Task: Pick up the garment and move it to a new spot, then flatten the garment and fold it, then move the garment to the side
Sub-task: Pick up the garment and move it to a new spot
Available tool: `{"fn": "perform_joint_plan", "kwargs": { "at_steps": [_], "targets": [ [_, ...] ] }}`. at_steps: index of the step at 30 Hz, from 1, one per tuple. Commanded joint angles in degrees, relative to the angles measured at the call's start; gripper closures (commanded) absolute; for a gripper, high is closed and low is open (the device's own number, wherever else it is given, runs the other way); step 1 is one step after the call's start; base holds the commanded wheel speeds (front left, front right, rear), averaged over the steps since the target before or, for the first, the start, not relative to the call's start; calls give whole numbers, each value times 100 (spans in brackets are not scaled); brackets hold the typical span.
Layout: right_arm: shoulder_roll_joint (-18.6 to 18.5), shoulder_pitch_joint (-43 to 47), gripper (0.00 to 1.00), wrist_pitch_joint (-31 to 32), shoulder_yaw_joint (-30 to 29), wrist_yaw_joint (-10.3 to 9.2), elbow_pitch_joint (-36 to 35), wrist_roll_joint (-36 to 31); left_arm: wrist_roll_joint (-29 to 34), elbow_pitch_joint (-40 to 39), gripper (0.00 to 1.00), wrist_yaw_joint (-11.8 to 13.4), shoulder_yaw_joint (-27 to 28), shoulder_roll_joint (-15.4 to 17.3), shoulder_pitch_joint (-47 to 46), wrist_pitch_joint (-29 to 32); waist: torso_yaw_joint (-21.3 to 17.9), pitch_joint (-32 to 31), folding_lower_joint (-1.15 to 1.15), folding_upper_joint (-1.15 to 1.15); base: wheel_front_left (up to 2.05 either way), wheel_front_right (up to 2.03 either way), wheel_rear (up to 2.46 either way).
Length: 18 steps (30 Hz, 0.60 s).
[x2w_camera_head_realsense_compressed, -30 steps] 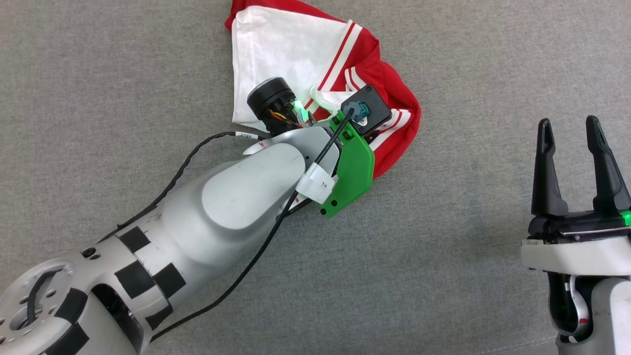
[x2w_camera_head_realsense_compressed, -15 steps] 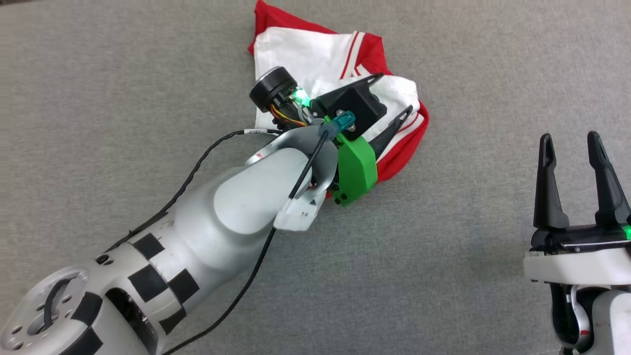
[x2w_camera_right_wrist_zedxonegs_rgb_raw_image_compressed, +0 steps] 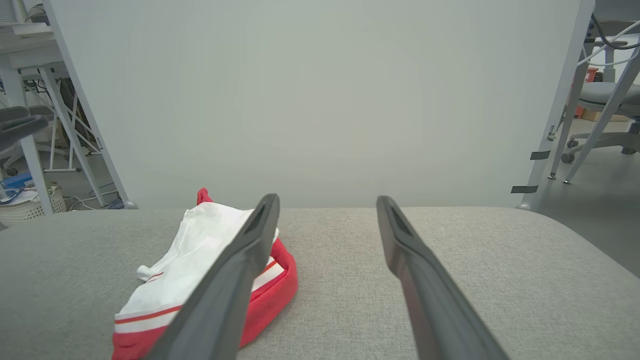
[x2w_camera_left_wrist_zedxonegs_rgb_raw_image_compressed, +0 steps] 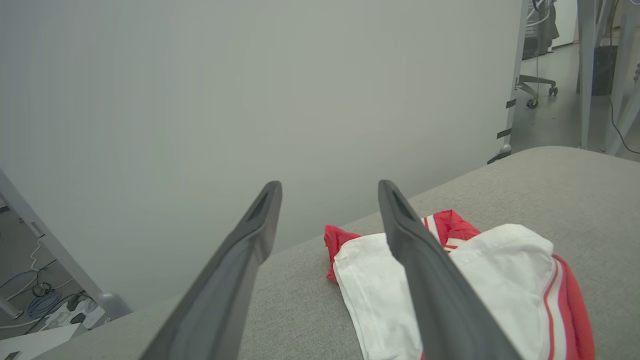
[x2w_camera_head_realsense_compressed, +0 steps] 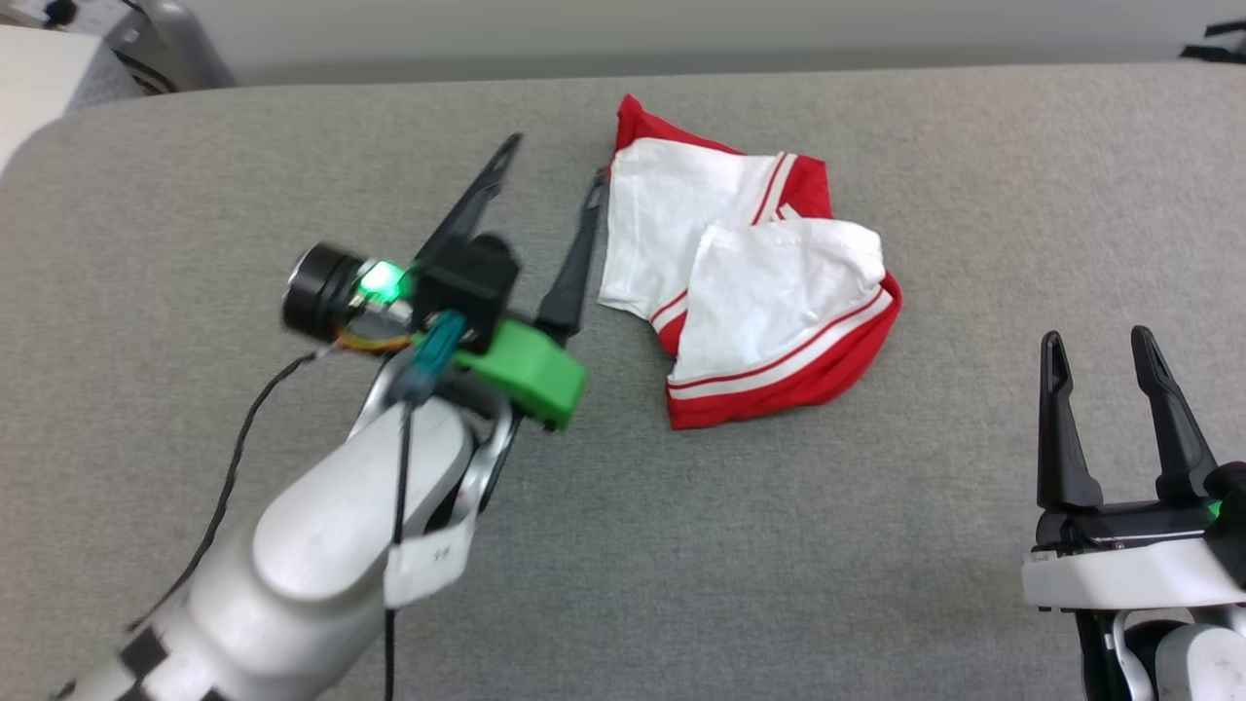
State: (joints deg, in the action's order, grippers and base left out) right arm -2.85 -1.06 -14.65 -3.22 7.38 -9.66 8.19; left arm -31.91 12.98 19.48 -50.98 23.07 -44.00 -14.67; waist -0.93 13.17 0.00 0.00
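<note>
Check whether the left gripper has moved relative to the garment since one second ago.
Yes. The left gripper, earlier down on the garment, now stands open beside its left edge, off the fabric. The head camera has also shifted.

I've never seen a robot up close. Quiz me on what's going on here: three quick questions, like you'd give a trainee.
1. True or false: the left gripper is shut on the garment.
2. Where is the garment? A. bunched on the grey surface; B. draped over a chair; C. on the floor.
3. Which gripper stands nearer the garment?

Key
1. False: its jaws stand open, beside the garment.
2. A.
3. The left; the right gripper stands farther off, also open.
</note>
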Motion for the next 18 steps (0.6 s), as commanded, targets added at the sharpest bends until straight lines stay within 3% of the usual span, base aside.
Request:
{"fn": "perform_joint_plan", "kwargs": {
  "at_steps": [1, 10, 14, 18],
  "targets": [
    [-3, 90, 0, -35, 4, 11, 23, -77, 168, -188, 0, 152, 247, 118, 458, -30, 282, -308, 0, 0, 0, 0, 0],
    [-3, 330, 0, -35, 202, 11, 378, -218, 855, -964, 0, 592, 1802, 321, 2450, -32, 439, -595, 0, 0, 0, 0, 0],
    [-3, 388, 0, -35, 212, 11, 428, -248, 1104, -1125, 0, 543, 2406, 156, 3190, -32, 469, -686, 0, 0, 0, 0, 0],
    [-3, 466, 0, -35, 218, 11, 429, -261, 1339, -1315, 0, 294, 2979, -126, 3795, -32, 461, -782, 0, 0, 0, 0, 0]
  ]
}}
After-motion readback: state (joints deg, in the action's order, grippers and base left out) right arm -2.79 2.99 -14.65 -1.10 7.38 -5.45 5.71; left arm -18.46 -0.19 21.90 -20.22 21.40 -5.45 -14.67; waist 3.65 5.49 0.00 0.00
